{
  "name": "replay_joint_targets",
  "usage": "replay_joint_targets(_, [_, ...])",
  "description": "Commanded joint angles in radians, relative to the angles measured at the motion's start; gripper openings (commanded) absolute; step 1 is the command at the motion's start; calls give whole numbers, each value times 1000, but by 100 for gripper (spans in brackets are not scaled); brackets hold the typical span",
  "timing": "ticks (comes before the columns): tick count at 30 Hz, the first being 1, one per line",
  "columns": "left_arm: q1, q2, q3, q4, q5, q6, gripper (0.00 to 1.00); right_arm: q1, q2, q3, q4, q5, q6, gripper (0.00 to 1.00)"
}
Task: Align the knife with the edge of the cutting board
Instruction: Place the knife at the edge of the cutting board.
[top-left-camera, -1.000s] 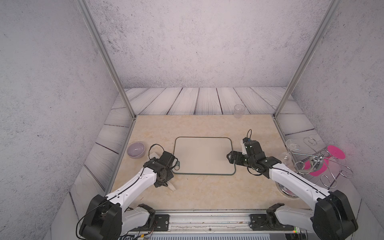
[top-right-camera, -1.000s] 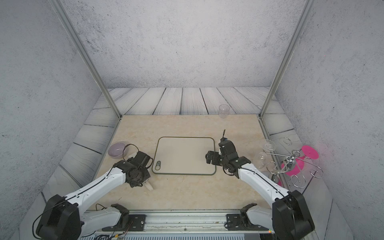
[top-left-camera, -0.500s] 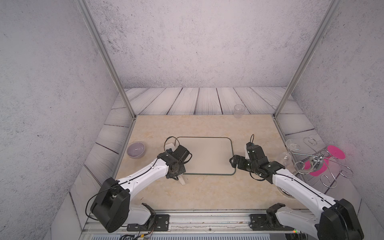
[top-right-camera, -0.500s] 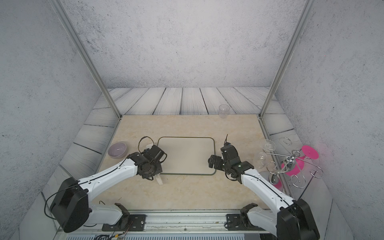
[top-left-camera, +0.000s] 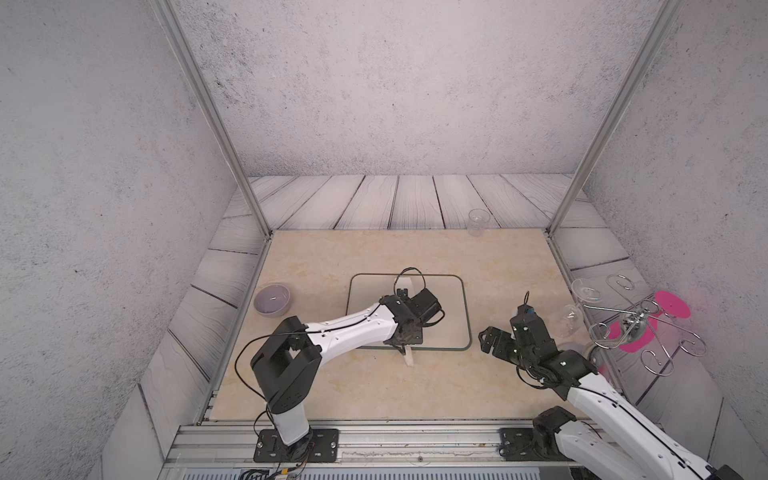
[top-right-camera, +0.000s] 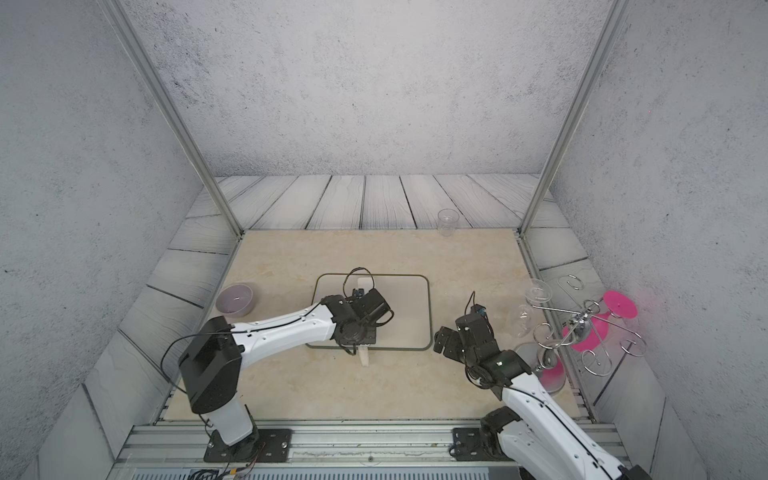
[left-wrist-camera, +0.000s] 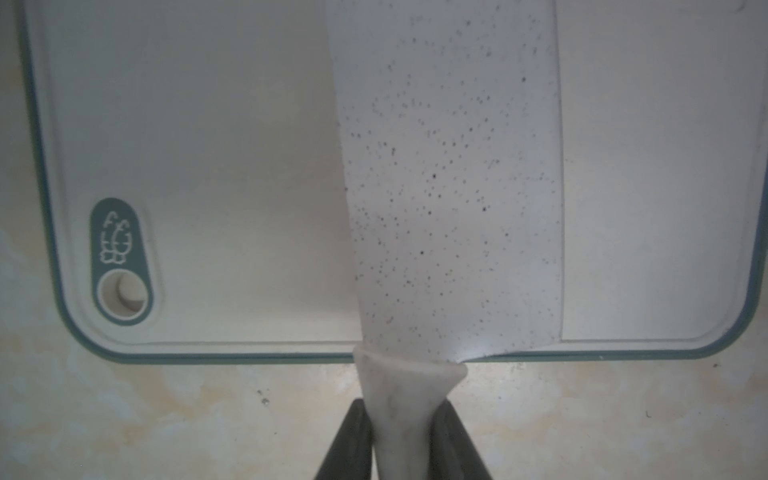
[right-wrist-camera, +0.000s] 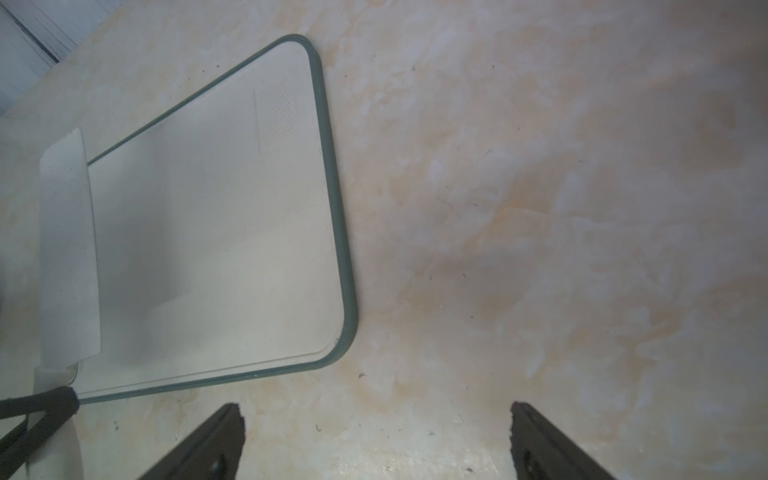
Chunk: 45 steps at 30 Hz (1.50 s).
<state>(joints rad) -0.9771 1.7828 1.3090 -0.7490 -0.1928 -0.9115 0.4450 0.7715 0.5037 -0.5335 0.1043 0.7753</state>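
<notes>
knife (left-wrist-camera: 449, 187): carried from beside the board's left near corner to over the board (left-wrist-camera: 208, 145); the blade is now pointing at the far edge, the handle jutting past the near edge.
left gripper (left-wrist-camera: 401, 436): clamped tight on the handle (blade contact with the board cannot be told).
right gripper (right-wrist-camera: 374, 411): drawn back from the board's right edge, jaws wide, empty.
meaning: the knife is roughly squared to the near edge and judged nearly ready to be set down.
</notes>
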Motion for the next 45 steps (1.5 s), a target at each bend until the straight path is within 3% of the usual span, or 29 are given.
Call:
replay_joint_targets(1, [-27,61,88,-8,-3,44,10,1,-28,-8,-79,55,15,99])
replay_joint_targets(16, [-86,330,381,-63,97,126,11,-1,-168,-40,-202,146,27,99])
replay_joint_targets(45, [-21,557,681,-117,90,117,11,-4,-189,-47,-204,135,9,99])
